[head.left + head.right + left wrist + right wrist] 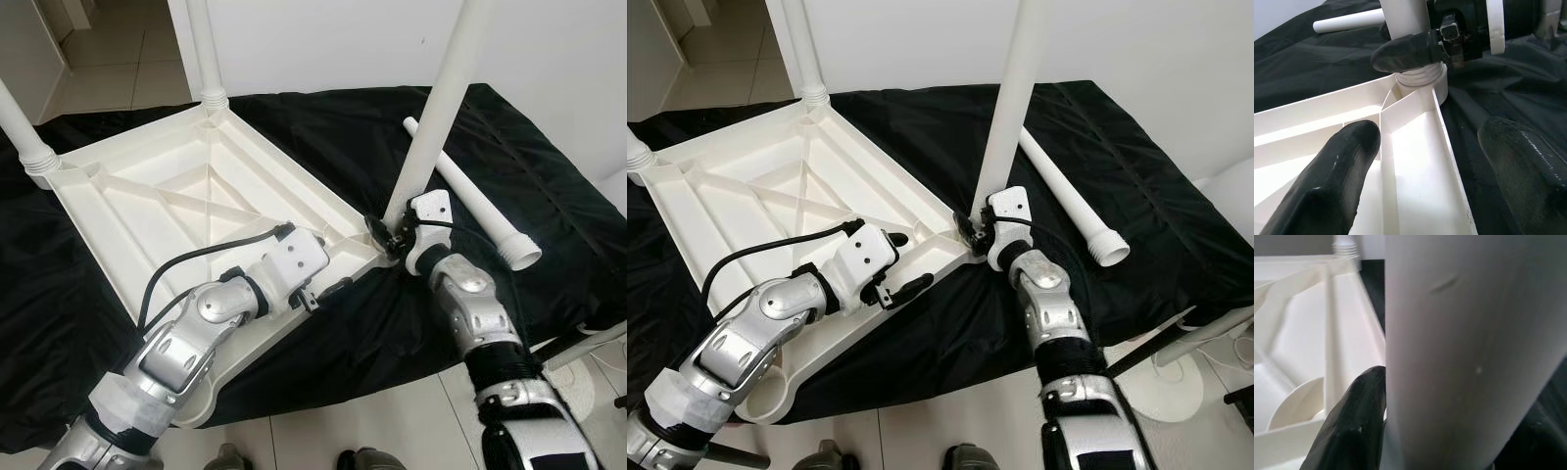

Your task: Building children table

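Left eye view: upturned white tabletop (176, 196) on black cloth (509, 166). Right pincer (384, 233) clamped round upright leg (436, 108) at tabletop's 4 o'clock corner. Loose leg (470, 196) at 3 o'clock.
Left wrist view: left pincer (1420, 161) open, straddling tabletop rim.
Right wrist view: leg gripped.

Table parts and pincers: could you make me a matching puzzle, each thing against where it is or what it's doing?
Things:
1. upturned tabletop
2. loose leg
3. right pincer
4. left pincer

States:
A. shut on the upright leg at its base
B. lying flat on the black cloth, unattached
C. open astride the tabletop's rim
D. underside up, ribs showing

Pairs: 1-D, 2-B, 3-A, 4-C
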`<state>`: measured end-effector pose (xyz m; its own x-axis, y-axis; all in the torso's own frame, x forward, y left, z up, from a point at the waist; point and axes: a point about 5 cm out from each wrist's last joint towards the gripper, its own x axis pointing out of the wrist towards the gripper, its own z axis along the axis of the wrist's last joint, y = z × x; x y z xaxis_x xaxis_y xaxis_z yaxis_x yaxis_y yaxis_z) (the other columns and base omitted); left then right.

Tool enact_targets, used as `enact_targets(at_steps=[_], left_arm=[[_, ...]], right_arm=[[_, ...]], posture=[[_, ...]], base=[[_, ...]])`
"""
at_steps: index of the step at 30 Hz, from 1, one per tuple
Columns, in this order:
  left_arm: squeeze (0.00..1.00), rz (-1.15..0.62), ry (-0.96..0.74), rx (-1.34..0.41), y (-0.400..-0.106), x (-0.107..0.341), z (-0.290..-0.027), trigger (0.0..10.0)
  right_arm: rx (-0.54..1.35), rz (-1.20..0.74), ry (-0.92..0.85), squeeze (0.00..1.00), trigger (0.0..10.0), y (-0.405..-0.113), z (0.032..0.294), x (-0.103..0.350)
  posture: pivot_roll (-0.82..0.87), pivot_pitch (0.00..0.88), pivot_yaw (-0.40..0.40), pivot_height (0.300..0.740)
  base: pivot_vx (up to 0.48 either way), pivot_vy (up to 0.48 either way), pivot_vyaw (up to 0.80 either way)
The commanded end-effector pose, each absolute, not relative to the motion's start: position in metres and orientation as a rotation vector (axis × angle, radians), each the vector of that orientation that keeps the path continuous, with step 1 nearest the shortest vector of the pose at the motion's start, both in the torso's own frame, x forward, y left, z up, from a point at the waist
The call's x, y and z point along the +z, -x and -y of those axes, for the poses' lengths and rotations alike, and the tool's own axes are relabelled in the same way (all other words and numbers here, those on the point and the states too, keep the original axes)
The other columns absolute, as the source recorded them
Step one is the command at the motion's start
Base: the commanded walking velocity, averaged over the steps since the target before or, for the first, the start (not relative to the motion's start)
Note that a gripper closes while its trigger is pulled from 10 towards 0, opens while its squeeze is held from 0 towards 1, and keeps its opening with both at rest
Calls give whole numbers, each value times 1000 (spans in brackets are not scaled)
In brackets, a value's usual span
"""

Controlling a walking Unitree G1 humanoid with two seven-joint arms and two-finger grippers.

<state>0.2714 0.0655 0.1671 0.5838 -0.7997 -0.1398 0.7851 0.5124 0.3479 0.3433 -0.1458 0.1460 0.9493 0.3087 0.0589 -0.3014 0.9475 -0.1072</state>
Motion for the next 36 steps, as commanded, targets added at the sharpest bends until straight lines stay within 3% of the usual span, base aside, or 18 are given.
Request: enact_targets(at_steps=[1, 9, 14, 20, 21, 28, 29, 30, 31, 36], left_arm=[[0, 20, -410, -1043, -267, 166, -64, 10000], [0, 19, -409, -1049, -267, 165, -63, 10000], [0, 18, -410, -1054, -267, 165, -63, 10000], [0, 19, -412, -1062, -267, 166, -62, 10000], [0, 19, -412, -1064, -267, 166, -62, 10000], [0, 24, -413, -1068, -268, 166, -61, 10000], [0, 25, -413, -1068, -268, 166, -61, 10000], [0, 25, -413, -1068, -268, 166, -61, 10000], [0, 26, -412, -1067, -268, 166, -60, 10000], [0, 28, -412, -1066, -268, 166, -60, 10000]], right_arm=[[240, 11, 46, 0, 10000, -340, 150, 133], [-21, 32, -24, 0, 10000, -323, 121, 132], [-32, 29, -49, 0, 10000, -318, 111, 132], [-49, 36, -46, 0, 10000, -318, 117, 136], [-48, 44, -41, 1000, 10000, -317, 119, 138], [16, 87, -29, 1000, 10000, -314, 122, 146], [34, 91, -18, 380, 10000, -313, 123, 146], [34, 91, -18, 380, 10000, -313, 123, 146], [56, 93, -15, 0, 10000, -313, 125, 146], [99, 98, 8, 0, 10000, -312, 128, 146]], posture=[[-71, 84, 18, 740], [-77, 84, 26, 740], [-77, 84, 26, 740], [-86, 86, 31, 740], [-87, 83, 30, 740], [-90, 78, 27, 740], [-89, 70, 21, 740], [-89, 70, 21, 740], [-89, 70, 21, 740], [-89, 70, 21, 740]], base=[[0, 0, 0], [0, 0, 0], [0, 0, 0], [0, 0, 0], [0, 0, 0], [0, 0, 0], [0, 0, 0], [0, 0, 0], [0, 0, 0], [0, 0, 0]])
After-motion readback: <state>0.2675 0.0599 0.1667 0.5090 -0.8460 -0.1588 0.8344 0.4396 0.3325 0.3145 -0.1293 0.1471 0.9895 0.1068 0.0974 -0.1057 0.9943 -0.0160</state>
